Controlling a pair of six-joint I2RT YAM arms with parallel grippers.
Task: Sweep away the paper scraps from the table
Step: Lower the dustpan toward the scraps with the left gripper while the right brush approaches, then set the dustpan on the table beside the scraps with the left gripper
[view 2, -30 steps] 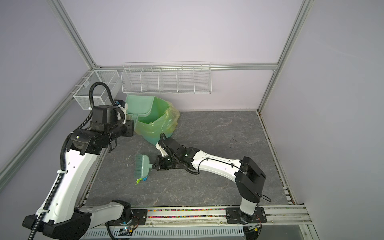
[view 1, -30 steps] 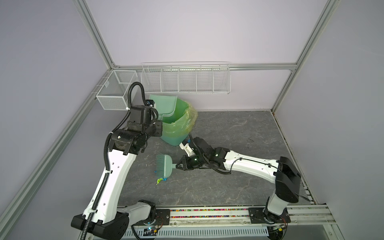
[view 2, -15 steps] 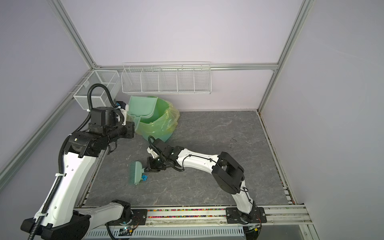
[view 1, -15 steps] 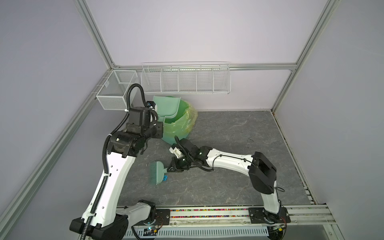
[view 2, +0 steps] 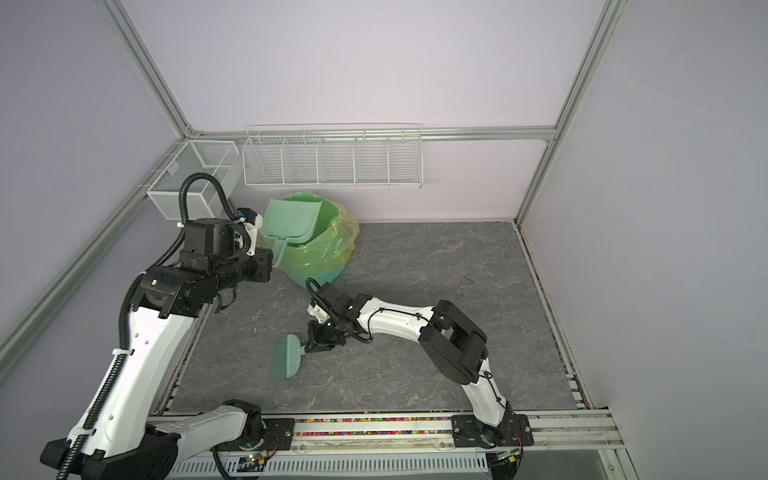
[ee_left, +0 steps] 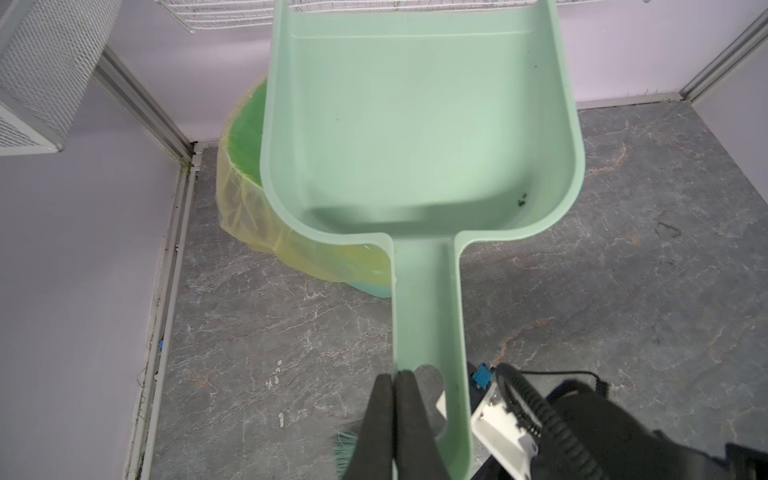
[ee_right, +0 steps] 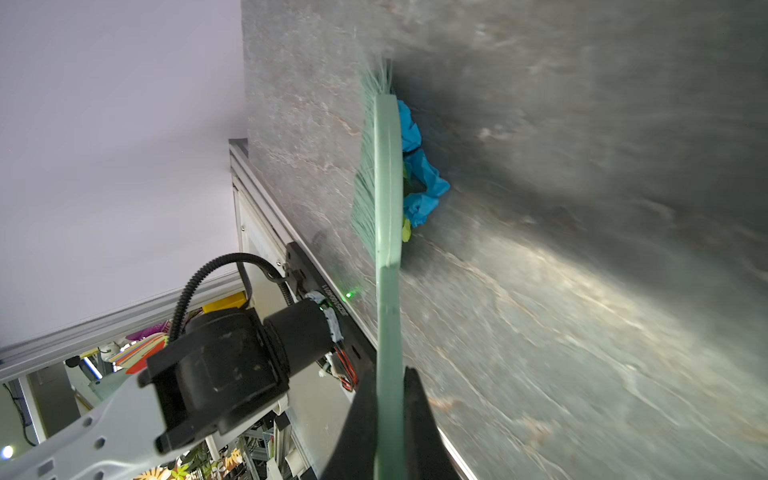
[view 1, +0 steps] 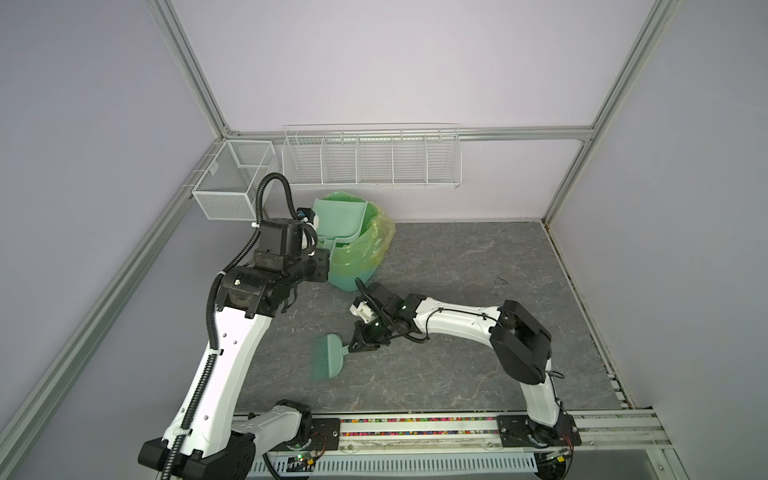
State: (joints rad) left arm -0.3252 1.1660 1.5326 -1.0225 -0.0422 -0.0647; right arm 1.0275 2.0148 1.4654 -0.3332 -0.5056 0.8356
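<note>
Jaws clamped on the pale green bristle brush [view 1: 328,357], the right gripper [ee_right: 389,390] has bunched crumpled blue-and-lime paper scraps [ee_right: 419,178] on the grey marbled surface [view 1: 457,266]; the left gripper [ee_left: 395,376], jaws pinching the empty green dustpan [ee_left: 415,124], must scoop next.

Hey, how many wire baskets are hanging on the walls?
2. A small mesh basket hangs on the left side rail by the corner; a long divided wire basket hangs on the back wall, above the green bin. None seems hidden.
</note>
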